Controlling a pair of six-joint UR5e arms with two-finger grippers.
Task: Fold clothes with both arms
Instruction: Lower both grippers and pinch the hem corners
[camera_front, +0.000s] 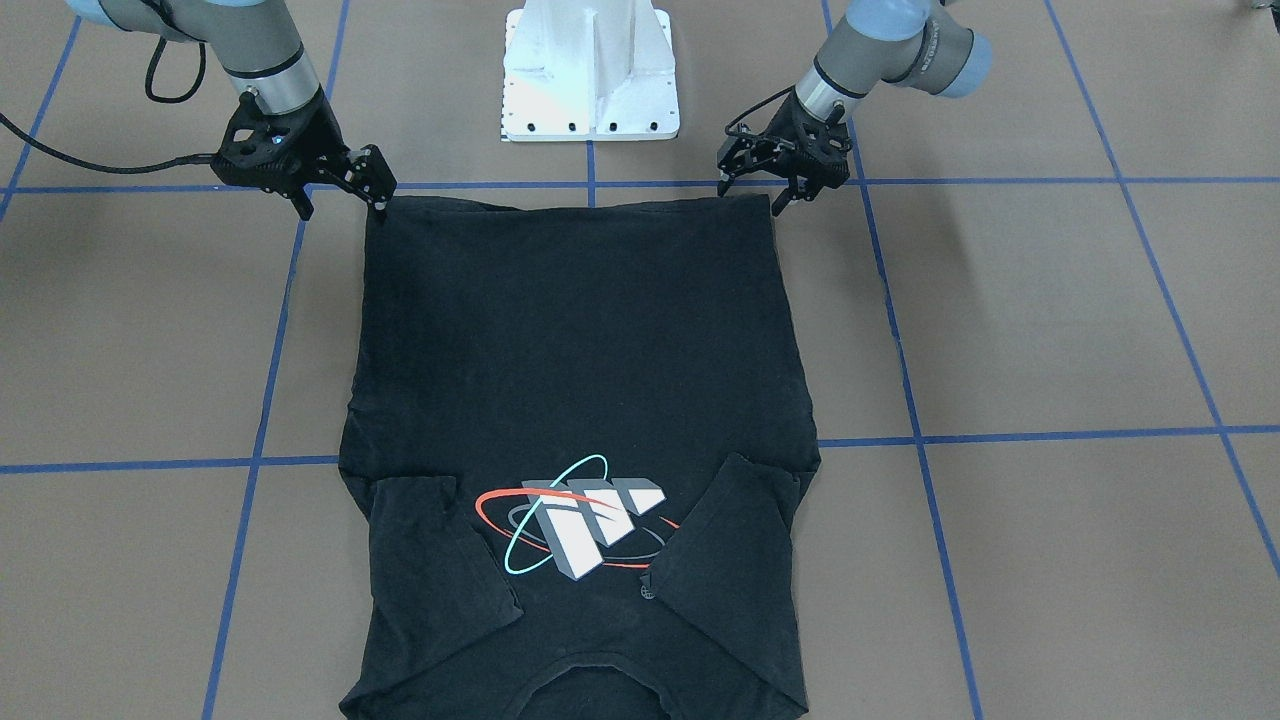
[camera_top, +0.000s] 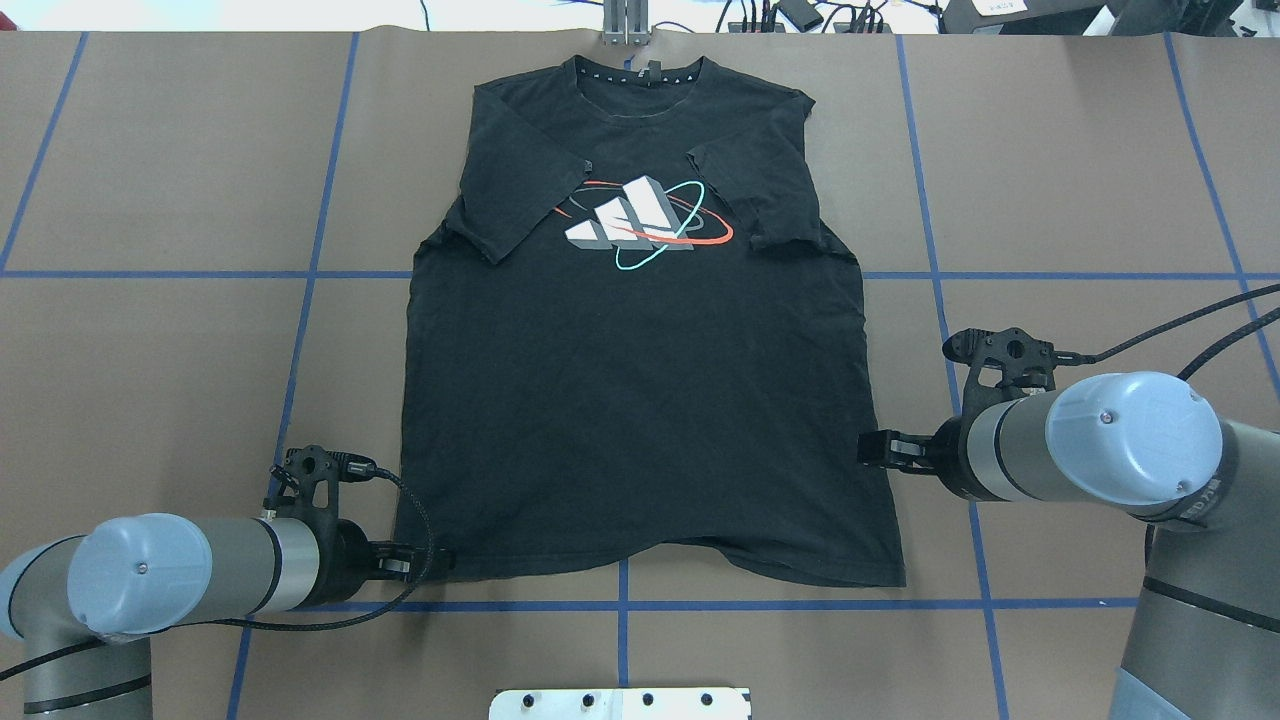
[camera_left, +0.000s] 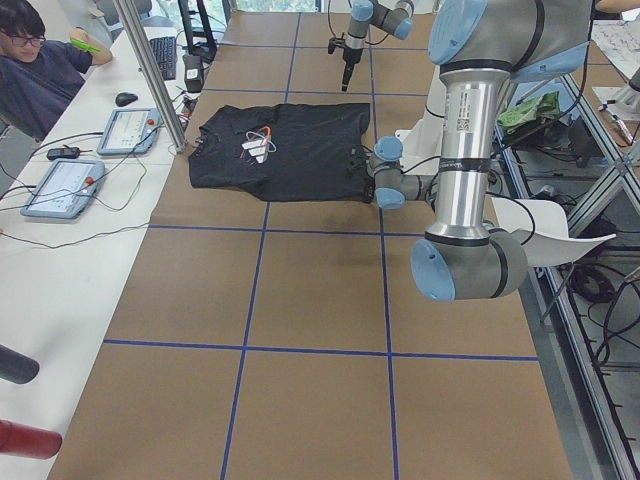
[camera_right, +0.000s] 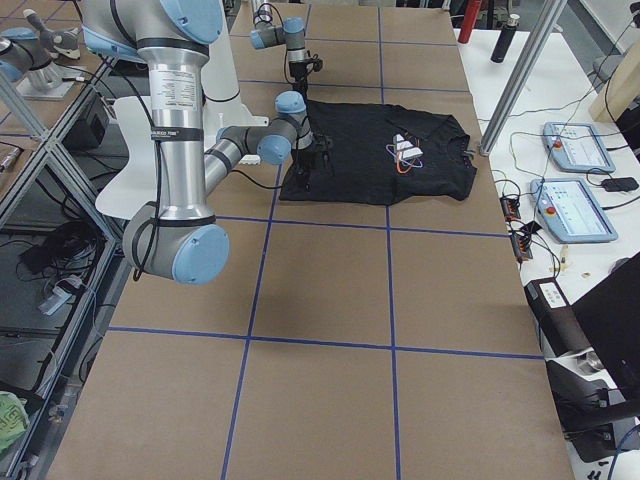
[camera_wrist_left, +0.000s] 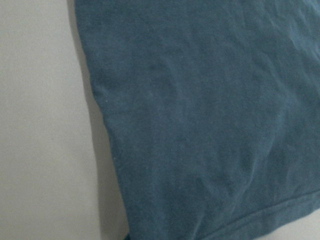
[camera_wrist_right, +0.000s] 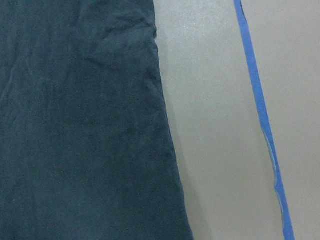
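The black T-shirt (camera_front: 580, 340) (camera_top: 640, 400) lies flat on the brown table, logo (camera_top: 640, 220) up. Both sleeves are folded in over the chest, and the hem is on the robot's side. My left gripper (camera_front: 750, 198) (camera_top: 430, 562) hovers open at the hem corner on my left, with nothing between its fingers. My right gripper (camera_front: 343, 208) (camera_top: 868, 448) stands open at the shirt's other side edge near the hem, also holding nothing. Each wrist view shows only cloth (camera_wrist_left: 210, 125) (camera_wrist_right: 80, 140) and bare table, with no fingers in sight.
The white pedestal base (camera_front: 590, 70) stands just behind the hem. Blue tape lines (camera_top: 620, 605) grid the table. A person (camera_left: 40, 60) sits at a side bench with control tablets (camera_left: 125, 130), and a metal post (camera_left: 150, 70) stands near the shirt's collar end.
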